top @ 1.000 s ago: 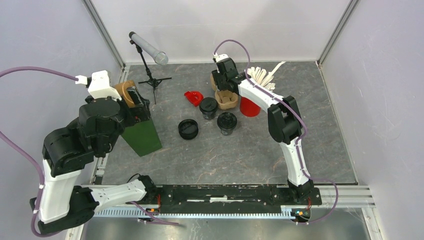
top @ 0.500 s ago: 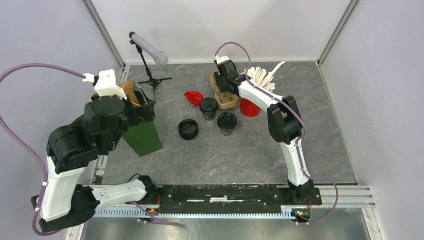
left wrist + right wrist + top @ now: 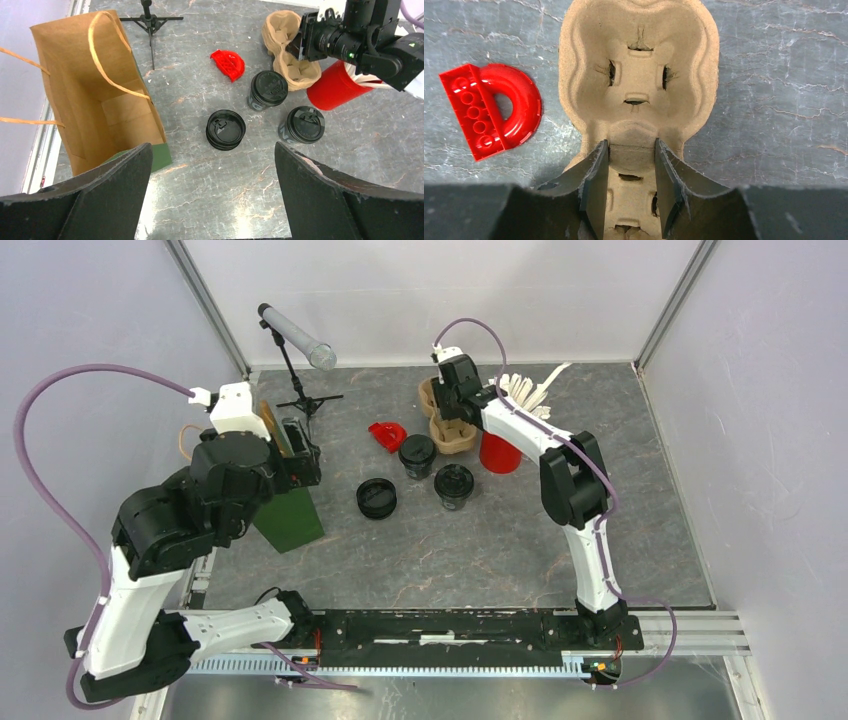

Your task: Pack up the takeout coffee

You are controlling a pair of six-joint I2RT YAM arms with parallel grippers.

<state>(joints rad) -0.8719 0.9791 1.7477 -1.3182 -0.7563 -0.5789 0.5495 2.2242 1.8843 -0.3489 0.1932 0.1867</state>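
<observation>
I work on a table [image 3: 450,550] with a dark grey top, veined like marble. The light on it is even and soft. Three plain walls close it in: the back wall [image 3: 430,290], the left wall [image 3: 90,320] and the right wall [image 3: 770,390], all pale with a light lilac tint. A left metal post [image 3: 205,305] rises at the far left corner, and a right metal post [image 3: 675,300] at the far right corner. Near the far left corner a grey microphone [image 3: 295,335] sits on a small black tripod [image 3: 305,400]. Along the near edge runs a metal rail [image 3: 700,625].

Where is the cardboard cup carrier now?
Top view: the carrier lies far centre on the table, left of the red cup, right gripper straddling its middle.
</observation>
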